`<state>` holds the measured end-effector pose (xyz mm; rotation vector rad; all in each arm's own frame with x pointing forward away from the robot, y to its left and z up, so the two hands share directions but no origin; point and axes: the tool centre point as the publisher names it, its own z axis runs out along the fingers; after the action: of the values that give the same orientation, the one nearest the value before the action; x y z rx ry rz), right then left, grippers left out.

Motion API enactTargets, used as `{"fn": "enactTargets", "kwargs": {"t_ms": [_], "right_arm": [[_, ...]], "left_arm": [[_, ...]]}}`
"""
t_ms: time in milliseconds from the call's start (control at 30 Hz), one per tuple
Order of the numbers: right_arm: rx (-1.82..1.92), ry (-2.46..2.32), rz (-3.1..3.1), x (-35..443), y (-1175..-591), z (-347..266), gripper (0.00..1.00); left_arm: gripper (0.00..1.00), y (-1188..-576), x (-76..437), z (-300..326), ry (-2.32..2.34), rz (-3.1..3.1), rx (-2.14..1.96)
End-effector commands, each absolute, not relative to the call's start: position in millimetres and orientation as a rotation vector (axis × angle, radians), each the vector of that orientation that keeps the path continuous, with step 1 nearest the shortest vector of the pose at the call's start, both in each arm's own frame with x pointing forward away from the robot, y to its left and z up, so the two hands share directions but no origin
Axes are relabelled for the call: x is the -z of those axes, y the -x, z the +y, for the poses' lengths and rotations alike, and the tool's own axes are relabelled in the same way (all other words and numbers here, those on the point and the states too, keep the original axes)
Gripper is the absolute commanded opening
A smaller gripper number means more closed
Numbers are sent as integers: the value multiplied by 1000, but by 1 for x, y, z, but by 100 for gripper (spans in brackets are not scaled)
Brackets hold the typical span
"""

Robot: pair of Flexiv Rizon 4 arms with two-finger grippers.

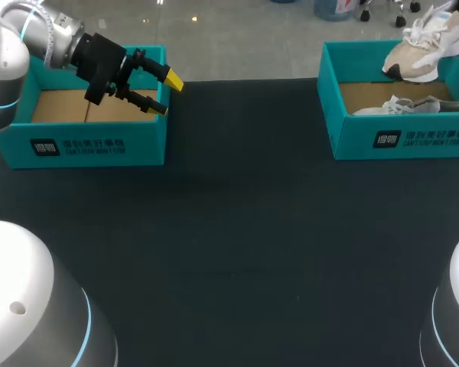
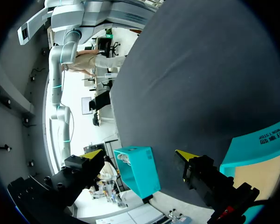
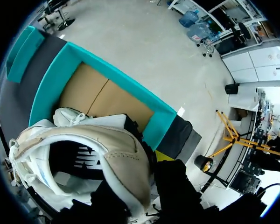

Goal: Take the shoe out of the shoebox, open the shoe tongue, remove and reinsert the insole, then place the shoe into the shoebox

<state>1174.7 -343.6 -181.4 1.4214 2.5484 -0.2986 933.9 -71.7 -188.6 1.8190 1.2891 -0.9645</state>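
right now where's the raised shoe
Head view, far right: the raised shoe hangs in the right gripper above the right shoebox, over a second shoe inside.

My left gripper (image 1: 167, 95) is black with 2 bright yellow tips, on a silver-grey left arm (image 1: 38, 34) ringed in light blue. The shoebox at upper left (image 1: 84, 145) and the shoebox at upper right (image 1: 398, 141) are teal with brown cardboard floors and dark print. The table (image 1: 237, 245) is black. The shoe (image 1: 427, 47) is cream and white, black inside.
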Motion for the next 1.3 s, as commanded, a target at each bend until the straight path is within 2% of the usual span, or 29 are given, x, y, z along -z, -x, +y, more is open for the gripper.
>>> {"fn": "enactTargets", "kwargs": {"t_ms": [33,233,1167,1300], "right_arm": [[388,-2083,1948,180,-1175,-346,0],[405,-2223,1719,175,-1168,-359,0],[395,-2252,1725,181,-1163,-358,0],[372,-2250,1705,199,-1160,-358,0]], "left_arm": [[100,-934,188,-72,-1822,1290,963],[100,-934,188,-72,-1822,1290,963],[100,-934,188,-72,-1822,1290,963],[100,-934,188,-72,-1822,1290,963]]}}
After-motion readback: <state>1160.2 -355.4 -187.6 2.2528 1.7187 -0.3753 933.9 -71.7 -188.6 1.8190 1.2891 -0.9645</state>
